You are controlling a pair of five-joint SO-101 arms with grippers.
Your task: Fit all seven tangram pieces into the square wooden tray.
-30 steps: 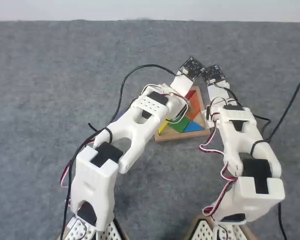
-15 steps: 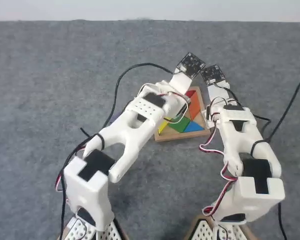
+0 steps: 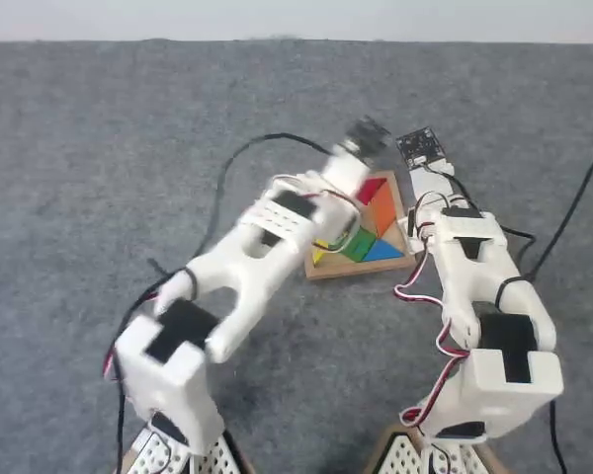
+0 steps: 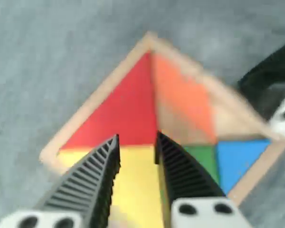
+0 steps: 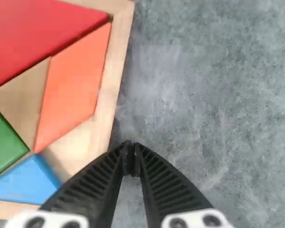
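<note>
The square wooden tray (image 3: 348,270) is lying flat, right of centre in the high view, turned a little off square. A red triangle (image 4: 126,118) is sitting flat against its far corner, and an orange parallelogram (image 5: 71,90) is lying edge to edge with it beside the rim. A yellow piece (image 4: 133,180), a green piece (image 5: 2,142) and a blue triangle (image 5: 19,183) are lying along the near side. A patch of bare wood (image 5: 14,107) is showing between orange and green.

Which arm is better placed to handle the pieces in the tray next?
Probably left: the left gripper is open over the yellow piece inside the tray; the right gripper is shut outside the rim.
</note>
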